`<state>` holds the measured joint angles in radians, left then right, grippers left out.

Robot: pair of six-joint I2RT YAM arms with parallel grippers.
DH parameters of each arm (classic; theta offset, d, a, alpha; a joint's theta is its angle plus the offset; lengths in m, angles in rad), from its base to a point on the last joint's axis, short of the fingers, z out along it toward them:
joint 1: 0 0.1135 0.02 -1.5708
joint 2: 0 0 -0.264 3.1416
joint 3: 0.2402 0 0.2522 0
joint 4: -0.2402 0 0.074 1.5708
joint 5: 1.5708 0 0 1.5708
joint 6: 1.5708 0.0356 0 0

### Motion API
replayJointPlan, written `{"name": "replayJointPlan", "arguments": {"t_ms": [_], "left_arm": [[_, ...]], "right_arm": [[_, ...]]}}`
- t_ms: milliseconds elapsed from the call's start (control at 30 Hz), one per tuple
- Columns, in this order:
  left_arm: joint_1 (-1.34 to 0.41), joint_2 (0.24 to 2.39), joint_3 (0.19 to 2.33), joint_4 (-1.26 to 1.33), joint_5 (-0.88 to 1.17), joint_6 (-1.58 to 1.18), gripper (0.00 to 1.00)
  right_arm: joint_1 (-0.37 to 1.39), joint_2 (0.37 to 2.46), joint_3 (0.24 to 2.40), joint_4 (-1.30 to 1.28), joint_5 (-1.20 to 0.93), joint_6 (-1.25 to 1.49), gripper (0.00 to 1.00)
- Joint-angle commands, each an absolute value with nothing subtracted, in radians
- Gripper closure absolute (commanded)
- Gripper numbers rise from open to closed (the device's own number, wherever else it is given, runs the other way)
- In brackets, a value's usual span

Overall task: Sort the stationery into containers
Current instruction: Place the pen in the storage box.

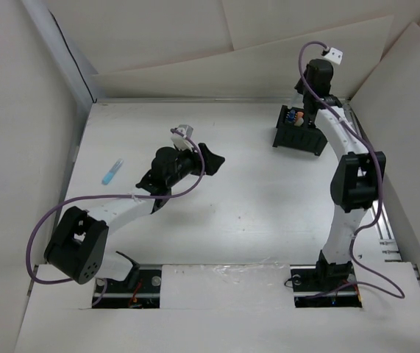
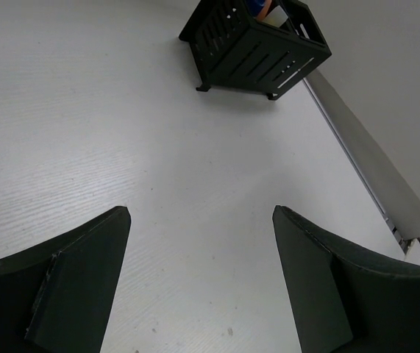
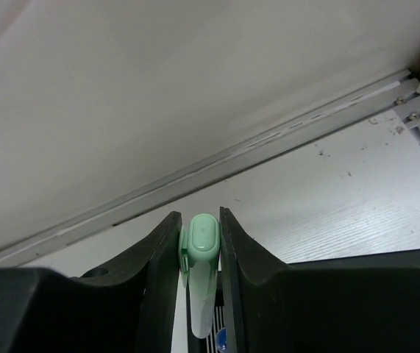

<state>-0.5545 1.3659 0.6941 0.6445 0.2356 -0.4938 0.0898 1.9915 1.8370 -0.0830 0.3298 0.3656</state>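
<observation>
The right hand [image 3: 199, 235] grips a pale green pen [image 3: 203, 254] above the black organiser box [image 1: 292, 137], at the table's [image 1: 232, 206] one o'clock. Best to lower it straight into a free compartment before letting go. The left hand [image 2: 201, 215] hangs open, and a light blue pen [image 1: 112, 172] lies at nine o'clock.

Across the upper frame, white boards [image 1: 195, 29] are leaning behind the tabletop [image 1: 254, 198], a metal rail [image 3: 268, 140] running along its edge.
</observation>
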Motion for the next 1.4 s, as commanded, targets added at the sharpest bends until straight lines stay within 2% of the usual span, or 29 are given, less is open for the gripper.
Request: {"name": "replayJointPlan", "arguments": {"t_ms": [0, 267, 867, 900, 933, 1000, 1033, 1233, 1267, 1367], "left_arm": [[-0.554, 1.361, 0.683, 0.707, 0.253, -0.48, 0.24], [-0.554, 1.393, 0.683, 0.726, 0.271, -0.471, 0.24], [-0.554, 1.373, 0.683, 0.706, 0.207, -0.48, 0.24], [-0.554, 1.373, 0.683, 0.695, 0.198, -0.489, 0.24], [-0.554, 1.373, 0.683, 0.695, 0.189, -0.489, 0.24], [-0.543, 1.373, 0.683, 0.683, 0.161, -0.523, 0.24], [-0.532, 1.373, 0.683, 0.683, 0.152, -0.534, 0.24], [-0.511, 1.373, 0.692, 0.647, 0.086, -0.591, 0.24], [-0.511, 1.373, 0.692, 0.632, 0.063, -0.61, 0.24], [-0.511, 1.373, 0.728, 0.552, -0.026, -0.64, 0.24]], "right_arm": [[0.123, 2.0, 1.91, -0.064, 0.416, 0.279, 0.95], [0.178, 2.019, 1.876, -0.064, 0.506, 0.236, 0.95], [0.187, 2.077, 1.867, -0.064, 0.566, 0.207, 0.95], [0.187, 2.086, 1.867, -0.064, 0.566, 0.207, 0.93], [0.198, 2.086, 1.867, -0.064, 0.566, 0.207, 0.84], [0.209, 2.086, 1.855, -0.064, 0.58, 0.207, 0.74], [0.218, 2.086, 1.845, -0.064, 0.58, 0.218, 0.66], [0.227, 2.034, 1.809, -0.055, 0.569, 0.268, 0.42], [0.227, 2.007, 1.798, -0.055, 0.569, 0.279, 0.35], [0.238, 1.929, 1.735, -0.055, 0.548, 0.308, 0.31]]}}
